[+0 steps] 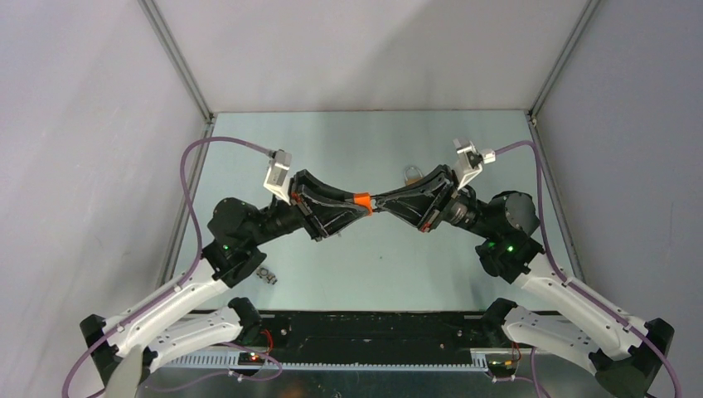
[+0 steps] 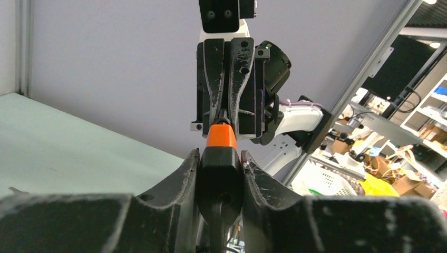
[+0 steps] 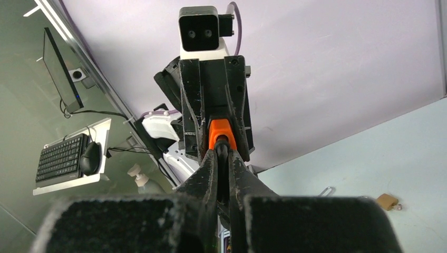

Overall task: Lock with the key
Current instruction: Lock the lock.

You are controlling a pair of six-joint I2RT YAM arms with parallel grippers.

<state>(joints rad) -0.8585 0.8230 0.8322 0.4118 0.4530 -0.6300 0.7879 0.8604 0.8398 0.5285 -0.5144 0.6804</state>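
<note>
Mid-air, the right gripper (image 3: pixel 224 158) pinches the key's black loop, and the left gripper (image 2: pixel 220 168) clamps its handle. The padlock (image 3: pixel 387 200) lies untouched, so locking is not yet begun.

The left gripper (image 1: pixel 366 206) and right gripper (image 1: pixel 378 205), joined on the key (image 1: pixel 361 201), bar the middle of the desk (image 1: pixel 373 278). A padlock (image 1: pixel 412 175) sits just behind them; nearer the bases the way lies open.

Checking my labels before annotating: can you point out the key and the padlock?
key (image 1: pixel 361 201): top external view, on its orange head.
padlock (image 1: pixel 412 175): top external view, on its visible upper part.
</note>
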